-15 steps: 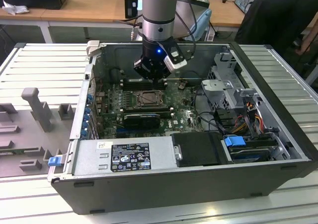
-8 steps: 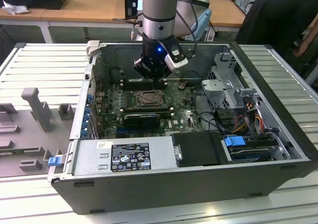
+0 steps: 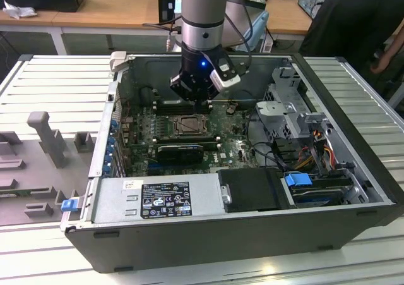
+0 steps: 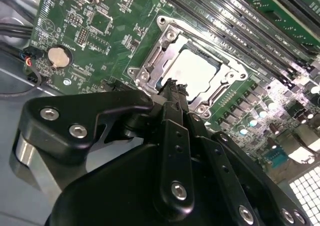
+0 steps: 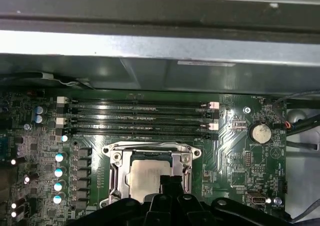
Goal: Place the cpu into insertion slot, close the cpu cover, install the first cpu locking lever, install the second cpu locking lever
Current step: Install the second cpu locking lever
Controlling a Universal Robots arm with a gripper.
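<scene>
- The claw (image 3: 197, 99) hangs inside the open PC case (image 3: 341, 234), low over the board (image 3: 237, 147). In both wrist views its black fingers (image 4: 172, 93) come together at the tips with nothing between them, so it looks shut and empty.
- The cpu (image 5: 146, 178) lies just beyond the fingertips, already seated in the slot (image 4: 165, 45); its pale metal top shows through the cut-out of the cover (image 5: 182, 161).
- The cover looks lowered flat around the chip. I cannot tell whether either lever is hooked down.
- Past the socket from the claw run the long memory sticks (image 5: 140, 117); off to one side sits a round coin cell (image 4: 59, 56).
- Handling, as I judge it: the chip is light, stiff and smooth on top, and is best held by its edges; the contacts under it are delicate.
- The cover is thin sheet metal, stiff but springy; push on its frame, not on the chip.
- The levers are likely thin sprung wire, best caught at their free ends, and may slip off smooth fingertips.
</scene>
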